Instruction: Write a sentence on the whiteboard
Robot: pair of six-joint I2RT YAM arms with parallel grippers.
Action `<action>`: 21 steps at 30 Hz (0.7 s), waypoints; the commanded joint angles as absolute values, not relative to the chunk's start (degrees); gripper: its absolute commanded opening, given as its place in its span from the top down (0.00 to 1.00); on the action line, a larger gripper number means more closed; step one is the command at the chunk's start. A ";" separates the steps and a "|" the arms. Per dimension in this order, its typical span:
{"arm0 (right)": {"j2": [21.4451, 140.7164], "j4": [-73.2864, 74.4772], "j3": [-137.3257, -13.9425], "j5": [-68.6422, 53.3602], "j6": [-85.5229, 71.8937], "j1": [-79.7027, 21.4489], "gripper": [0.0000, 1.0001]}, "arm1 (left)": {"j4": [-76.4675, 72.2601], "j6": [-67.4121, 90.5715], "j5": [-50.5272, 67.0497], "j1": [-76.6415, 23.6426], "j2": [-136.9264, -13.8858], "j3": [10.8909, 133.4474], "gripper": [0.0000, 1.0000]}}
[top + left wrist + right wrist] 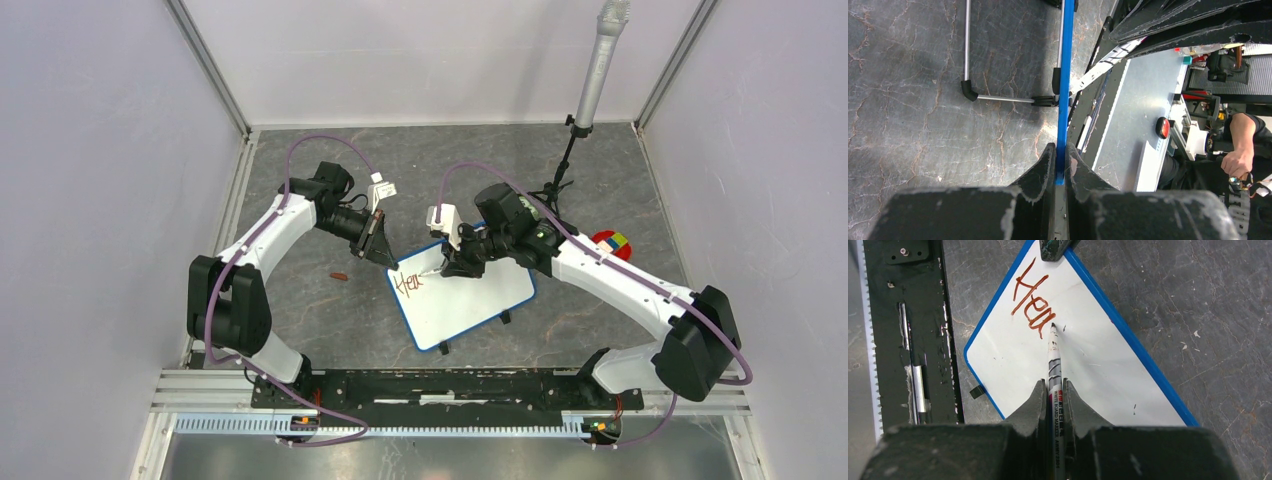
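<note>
Grey marbled tabletop (pixel 420 160), pale walls around. At left, left gripper (pixel 1061 165) pressed tight on blue frame of whiteboard (pixel 470 300), mid-table. Light, stiff, glossy, likely to slide on small feet; best held by frame, not writing face. On board, sentence (pixel 1032 300) begun, first word unfinished. At right, right gripper (pixel 1053 390) pinching marker (pixel 1054 365), tip at board; slim slick barrel, needs firm hold.

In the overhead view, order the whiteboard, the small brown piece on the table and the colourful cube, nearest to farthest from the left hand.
1. whiteboard, its corner gripped by the left hand.
2. small brown piece, just left of it.
3. colourful cube, far right.
</note>
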State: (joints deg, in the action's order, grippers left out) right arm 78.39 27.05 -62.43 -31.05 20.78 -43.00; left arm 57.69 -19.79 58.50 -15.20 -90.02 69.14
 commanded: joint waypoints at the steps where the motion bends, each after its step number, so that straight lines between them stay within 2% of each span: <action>1: 77.58 26.05 -62.51 -28.84 21.24 -42.85 1.00 | 58.11 -20.59 58.45 -15.56 -89.44 70.05 0.98; 13: 75.83 27.62 -58.58 -29.38 21.93 -42.89 1.00 | 58.11 -20.59 58.49 -15.56 -89.40 70.22 0.98; 21: 76.54 27.09 -60.72 -30.43 21.38 -43.07 1.00 | 58.10 -20.57 58.54 -15.56 -89.67 70.31 0.98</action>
State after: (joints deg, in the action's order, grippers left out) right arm 76.75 27.99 -59.11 -31.24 21.06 -43.03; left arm 57.58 -19.79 58.35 -15.20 -90.02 69.14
